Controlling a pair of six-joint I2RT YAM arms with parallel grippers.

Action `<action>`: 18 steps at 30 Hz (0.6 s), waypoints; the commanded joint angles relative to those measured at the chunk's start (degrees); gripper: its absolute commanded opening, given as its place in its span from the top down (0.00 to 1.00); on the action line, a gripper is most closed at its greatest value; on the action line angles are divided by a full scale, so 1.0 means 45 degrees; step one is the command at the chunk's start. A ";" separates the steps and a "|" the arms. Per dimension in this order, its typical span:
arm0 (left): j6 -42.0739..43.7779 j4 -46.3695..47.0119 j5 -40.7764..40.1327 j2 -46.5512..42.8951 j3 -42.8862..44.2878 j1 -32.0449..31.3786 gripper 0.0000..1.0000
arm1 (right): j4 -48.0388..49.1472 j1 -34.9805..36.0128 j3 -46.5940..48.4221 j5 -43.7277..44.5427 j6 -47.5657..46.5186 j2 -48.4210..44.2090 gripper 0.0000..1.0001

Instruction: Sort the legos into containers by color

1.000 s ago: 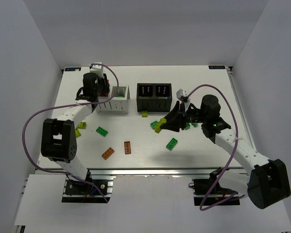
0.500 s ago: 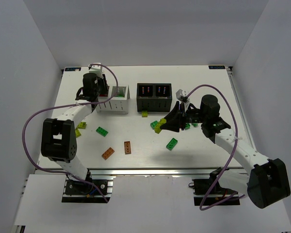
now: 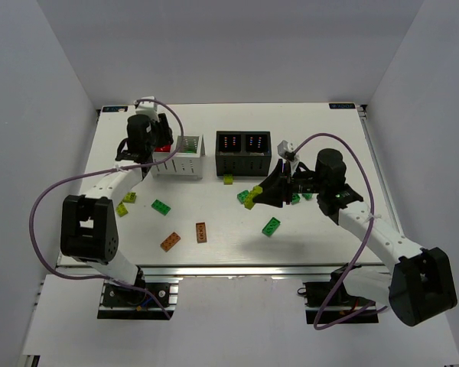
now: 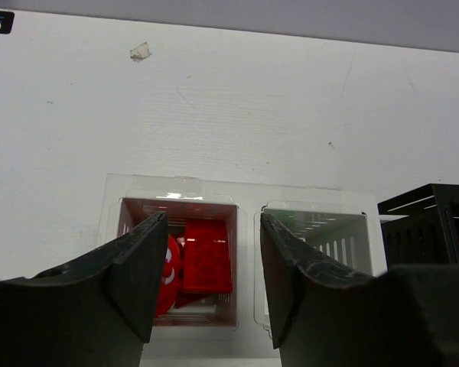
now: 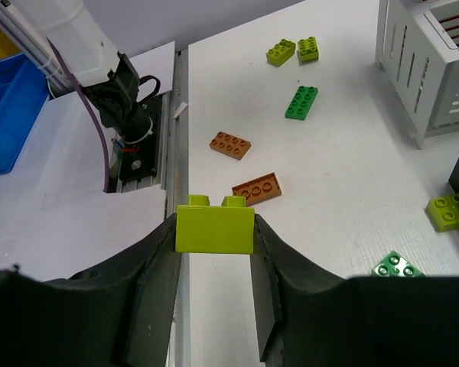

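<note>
Left of the black box, over the red legos in the white box, left jaws stand apart, empty. Before the black box, right jaws pinch a yellow-green lego at the tips; it may slip or strike the rim on release. Count: two boxes, two orange legos, at least five green legos, four yellow-green.
</note>
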 commanded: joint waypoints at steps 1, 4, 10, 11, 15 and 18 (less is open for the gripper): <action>-0.0214 0.0266 -0.0316 -0.0929 -0.0188 0.0067 0.38 | 0.0025 -0.0121 0.0578 0.0057 -0.0158 0.0036 1.00; -0.0233 0.0071 -0.0513 -0.0910 -0.0130 0.0125 0.38 | 0.0045 -0.0160 0.0578 0.0057 -0.0178 0.0017 1.00; -0.1460 0.0284 0.0168 -0.2547 -0.0653 0.0126 0.72 | -0.0813 0.0035 0.1025 0.1168 -0.1581 0.0365 1.00; -0.2256 0.0498 0.0538 -0.2937 -0.0869 0.0145 0.83 | -0.1259 0.0171 0.1240 0.1519 -0.2377 0.0581 1.00; -0.3803 0.1416 0.2118 -0.4871 -0.1983 0.0125 0.91 | -0.3074 0.1185 0.4238 0.3741 -0.4137 0.2512 1.00; -0.4392 0.1672 0.2806 -0.6239 -0.2998 0.0125 0.61 | -0.3119 0.1675 0.5748 0.5249 -0.4727 0.4056 1.00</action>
